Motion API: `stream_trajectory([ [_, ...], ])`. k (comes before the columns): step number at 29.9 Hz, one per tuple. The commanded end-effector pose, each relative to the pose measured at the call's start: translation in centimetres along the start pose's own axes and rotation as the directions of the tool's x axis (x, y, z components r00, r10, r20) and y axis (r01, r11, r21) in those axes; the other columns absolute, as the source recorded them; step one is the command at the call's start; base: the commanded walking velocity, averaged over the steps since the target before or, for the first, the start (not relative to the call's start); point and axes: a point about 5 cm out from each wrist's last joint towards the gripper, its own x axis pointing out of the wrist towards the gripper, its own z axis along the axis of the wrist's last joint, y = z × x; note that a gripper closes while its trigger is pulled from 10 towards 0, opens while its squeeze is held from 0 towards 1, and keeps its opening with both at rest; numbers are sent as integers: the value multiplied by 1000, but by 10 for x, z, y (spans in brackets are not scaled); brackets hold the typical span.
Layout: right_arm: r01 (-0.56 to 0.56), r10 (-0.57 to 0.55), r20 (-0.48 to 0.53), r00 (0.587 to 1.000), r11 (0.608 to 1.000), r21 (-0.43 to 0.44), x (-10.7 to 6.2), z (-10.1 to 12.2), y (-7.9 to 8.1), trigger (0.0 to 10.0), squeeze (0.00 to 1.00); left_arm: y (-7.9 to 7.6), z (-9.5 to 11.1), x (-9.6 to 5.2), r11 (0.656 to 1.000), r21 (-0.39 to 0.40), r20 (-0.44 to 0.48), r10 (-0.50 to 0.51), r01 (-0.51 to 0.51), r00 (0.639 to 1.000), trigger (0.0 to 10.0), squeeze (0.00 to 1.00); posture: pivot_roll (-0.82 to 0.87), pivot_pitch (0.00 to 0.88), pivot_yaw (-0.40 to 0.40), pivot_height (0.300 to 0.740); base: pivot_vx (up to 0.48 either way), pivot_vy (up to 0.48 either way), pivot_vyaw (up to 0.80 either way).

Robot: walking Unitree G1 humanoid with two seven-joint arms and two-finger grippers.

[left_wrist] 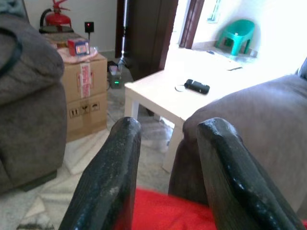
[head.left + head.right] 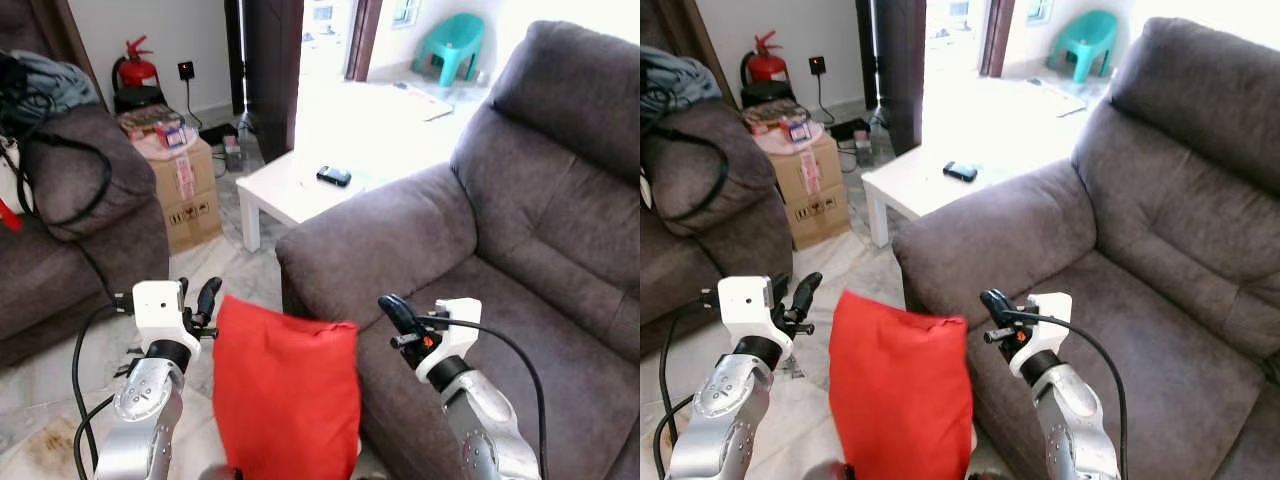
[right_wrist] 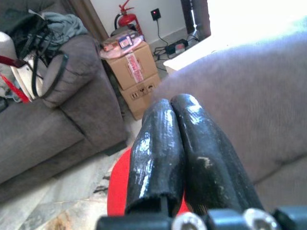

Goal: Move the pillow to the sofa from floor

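A red pillow (image 2: 285, 400) stands upright between my two arms, in front of the grey sofa's armrest (image 2: 380, 240). Its top edge reaches about the height of both grippers. My left gripper (image 2: 205, 297) is at the pillow's upper left corner, open, with the red fabric (image 1: 192, 218) showing just below its fingers (image 1: 112, 177). My right gripper (image 2: 393, 308) is shut with nothing in it, just to the right of the pillow's upper right corner and over the sofa seat (image 2: 520, 340). In the right wrist view the pillow (image 3: 117, 187) lies beyond the shut fingers (image 3: 158, 158). Its lower edge is hidden.
A white low table (image 2: 290, 190) with a black phone (image 2: 333, 176) stands beyond the armrest. A cardboard box (image 2: 185, 195) and a second grey sofa (image 2: 70, 230) with bags are on the left. A fire extinguisher (image 2: 135, 65) stands by the wall. Marble floor (image 2: 40, 400) lies below.
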Motion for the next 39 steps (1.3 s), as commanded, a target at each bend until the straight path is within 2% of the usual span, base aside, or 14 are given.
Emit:
stream_trajectory([
  [1, 15, -15, 9, 1000, 1000, -9, -2, 2, -4, 10000, 0, -4, 2, 0, 1000, 15, 11, -16, 16, 1000, 10000, 0, 130, 0, -129, 740, 0, 0, 0],
  [16, 55, -55, -5, 998, 998, -9, -2, -1, -10, 10000, 0, 0, -2, -1, 1000, 28, -17, -6, 7, 1000, 10000, 0, 140, 0, -129, 740, 0, 0, 0],
  [39, 160, -161, -6, 987, 986, -41, -5, -3, -24, 10000, 0, -1, -8, -4, 1000, 21, -37, -11, 11, 999, 10000, 0, 138, 0, -126, 740, 0, 0, 0],
])
